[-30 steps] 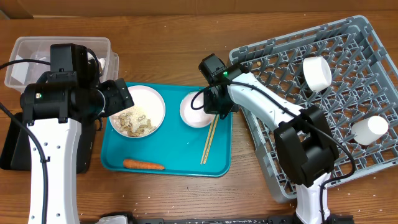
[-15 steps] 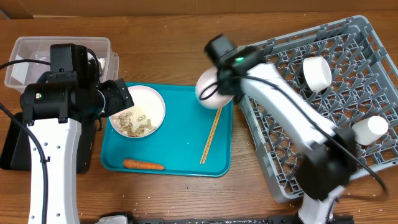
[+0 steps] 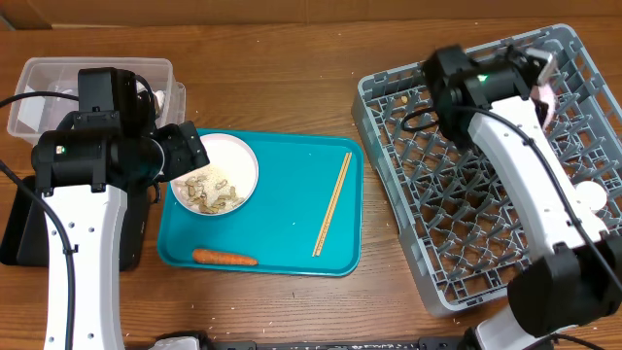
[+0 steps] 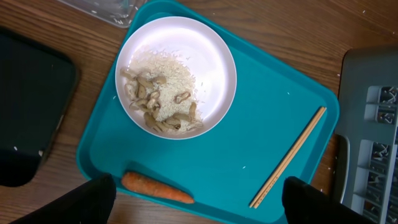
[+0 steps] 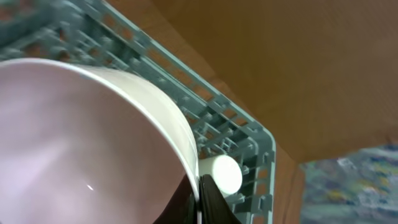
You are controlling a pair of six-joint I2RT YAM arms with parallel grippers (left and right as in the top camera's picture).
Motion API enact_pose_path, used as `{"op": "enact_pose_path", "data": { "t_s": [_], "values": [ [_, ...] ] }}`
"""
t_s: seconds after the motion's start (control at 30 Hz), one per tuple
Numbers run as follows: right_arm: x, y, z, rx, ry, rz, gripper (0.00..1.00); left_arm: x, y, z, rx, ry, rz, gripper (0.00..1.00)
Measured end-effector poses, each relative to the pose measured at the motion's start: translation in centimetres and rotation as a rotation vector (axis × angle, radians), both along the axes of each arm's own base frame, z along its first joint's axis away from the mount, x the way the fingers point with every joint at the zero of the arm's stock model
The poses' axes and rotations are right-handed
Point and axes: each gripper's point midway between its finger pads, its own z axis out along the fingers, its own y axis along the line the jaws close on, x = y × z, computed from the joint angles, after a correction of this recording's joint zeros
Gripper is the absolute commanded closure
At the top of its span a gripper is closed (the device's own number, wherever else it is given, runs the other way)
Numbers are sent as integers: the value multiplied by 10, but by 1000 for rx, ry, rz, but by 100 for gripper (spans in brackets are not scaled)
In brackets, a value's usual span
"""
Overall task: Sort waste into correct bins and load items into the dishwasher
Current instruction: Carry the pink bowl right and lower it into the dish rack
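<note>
Brown wooden desk (image 3: pixel 272 78) fills the overhead view, with a teal tray (image 3: pixel 292 175) in the middle and a grey dish rack (image 3: pixel 457 214) to its right. On the tray's left part sits a round white plate (image 4: pixel 214 68) carrying beige food scraps (image 4: pixel 158 102) over white rice. An orange carrot (image 4: pixel 157 188) lies on the tray near its front edge, below the plate and apart from it. A pair of chopsticks (image 4: pixel 287 158) lies side by side and slanted along the tray's right side, near the rack. At the desk's far left corner stands a clear tub (image 3: pixel 39 87), and a black tray (image 4: pixel 31 93) lies just left of the teal tray.

Above the tray's left edge hangs the left claw (image 4: pixel 199 202), its two dark fingers spread wide at the bottom corners of the wrist view and gripping nothing.

Over the far right part of the rack, the right claw (image 5: pixel 200 198) is clamped on the rim of a white bowl (image 5: pixel 81 143), one dark finger on either side of the thin wall. This bowl is tilted, and its pale inside fills most of the wrist view, with rack lattice showing behind it. Whether the bowl touches the rack cannot be told. A small white cup (image 3: pixel 590 199) lies in the rack near its right edge, partly covered by the arm.
</note>
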Motion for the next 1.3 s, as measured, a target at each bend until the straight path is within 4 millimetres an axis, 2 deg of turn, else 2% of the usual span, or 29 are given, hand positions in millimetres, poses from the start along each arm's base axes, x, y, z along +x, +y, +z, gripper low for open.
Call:
{"op": "enact_pose_path", "data": {
  "t_s": [0.17,0.43,0.77,0.9,0.97,1.03,1.2,1.3],
  "values": [
    [-11,-10,-33,-43,45,-33,96,0,0,0,0,0,0,12],
    [-30,4,-72,-17,98,-25,96,0,0,0,0,0,0,12],
    [-30,40,-76,-1,66,54,96,1,0,0,0,-5,0,11],
    [-31,48,-82,35,63,62,96,1,0,0,1,-5,-1,11],
    [-32,50,-86,64,65,53,91,1,0,0,1,-5,-1,11],
    [-35,56,-96,127,78,39,78,1,0,0,1,-5,-1,11],
    [-48,78,-117,273,141,24,32,1,0,1,1,-5,-1,11],
    [-56,82,-121,304,181,15,26,1,0,1,1,-5,-1,11]
  ]
}}
